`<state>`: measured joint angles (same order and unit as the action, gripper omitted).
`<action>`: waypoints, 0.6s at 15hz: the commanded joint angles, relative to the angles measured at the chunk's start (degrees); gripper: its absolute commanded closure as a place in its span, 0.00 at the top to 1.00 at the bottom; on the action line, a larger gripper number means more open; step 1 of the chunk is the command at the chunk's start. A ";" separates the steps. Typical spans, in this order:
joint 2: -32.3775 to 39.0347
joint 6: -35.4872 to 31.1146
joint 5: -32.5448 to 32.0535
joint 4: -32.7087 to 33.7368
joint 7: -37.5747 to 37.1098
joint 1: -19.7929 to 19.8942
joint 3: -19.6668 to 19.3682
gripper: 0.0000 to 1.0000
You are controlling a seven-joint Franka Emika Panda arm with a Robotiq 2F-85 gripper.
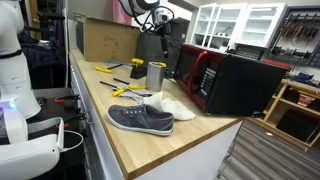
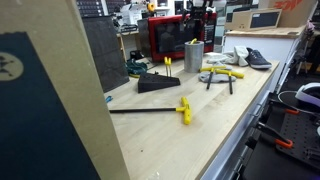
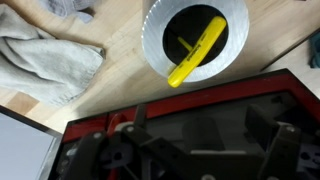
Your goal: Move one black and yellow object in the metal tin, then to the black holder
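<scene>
1. The gripper (image 1: 153, 48) hangs tilted, off to the red and black box's side of the metal tin (image 1: 155, 75). Its fingers are spread wide and hold nothing, a stance that does not yet suit a plain vertical drop into the tin's mouth.
2. The black and yellow object (image 3: 196, 50) lies inside the metal tin. In the wrist view the tin sits at 1 o'clock, and the yellow handle slants across its dark inside, from 1 o'clock down to the rim at 7 o'clock. It probably leans this way because it is too long to lie flat, so one end props on the wall.
3. By my reading, the first half of the task is done. The object is not yet out of the tin and in the black holder (image 2: 156, 84).
4. That holder stands on the worktop (image 2: 170, 140) well apart from the tin, at about 8 o'clock from it in an exterior view.
5. The propped end near the rim looks the easiest place to grasp. The risk is a finger catching the tin's wall and tipping or dragging the tin.
6. A white cloth (image 3: 45, 60) lies just beside the tin at 9 o'clock in the wrist view.
7. A red and black box (image 1: 235, 82) stands close on the tin's other side, so I judge there is little room for sideways moves.
8. A grey shoe (image 1: 140, 118) rests nearer the worktop's edge, out of the way.
</scene>
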<state>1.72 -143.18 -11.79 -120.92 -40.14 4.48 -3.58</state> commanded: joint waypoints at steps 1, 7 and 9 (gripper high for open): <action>0.40 -0.08 -3.82 -0.39 -10.68 -1.13 -0.35 1.00; 0.28 0.74 -4.56 -1.10 -22.16 -1.30 -0.64 1.00; 0.30 0.70 -4.47 -1.23 -23.96 -1.17 -0.78 1.00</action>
<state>2.62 -142.95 -15.60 -121.52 -60.13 3.76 -3.74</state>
